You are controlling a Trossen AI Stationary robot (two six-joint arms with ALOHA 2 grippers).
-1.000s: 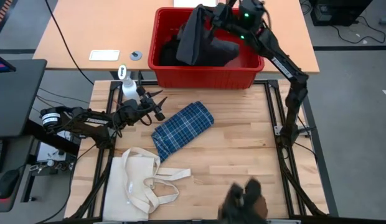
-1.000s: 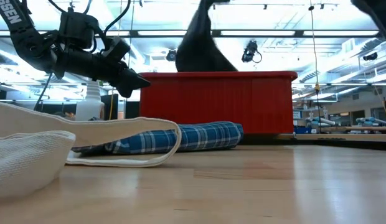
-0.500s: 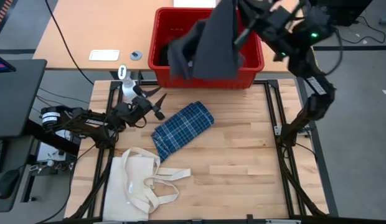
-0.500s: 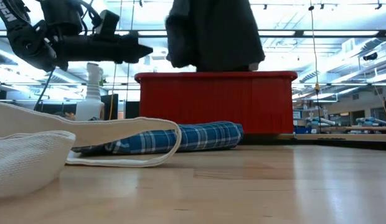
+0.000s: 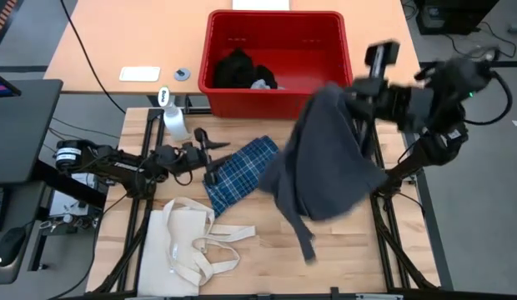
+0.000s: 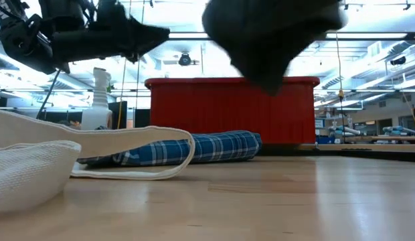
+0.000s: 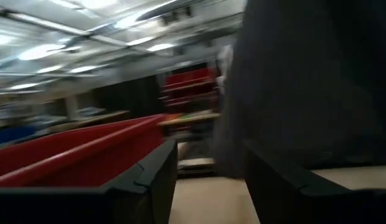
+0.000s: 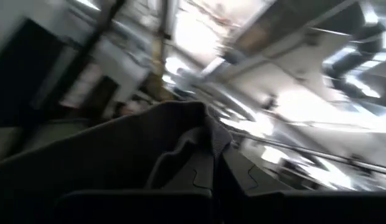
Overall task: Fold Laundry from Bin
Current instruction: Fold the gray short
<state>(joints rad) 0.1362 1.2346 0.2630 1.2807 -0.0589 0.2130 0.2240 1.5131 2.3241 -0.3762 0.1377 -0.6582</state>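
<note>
Carrying the dark grey garment (image 5: 325, 154), hanging mid-frame right in the high view, clamped in the right end effector (image 5: 358, 93). Lower onto bare worktop (image 5: 342, 250), clear of the plaid shirt (image 5: 239, 173). Left end effector (image 5: 207, 156) apart, empty, beside the shirt. Red bin (image 5: 325, 96) at top centre.

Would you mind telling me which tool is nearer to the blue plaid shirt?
Left. The left tool is open beside the blue plaid shirt; the right tool holds the dark grey garment above the table's right side.
</note>
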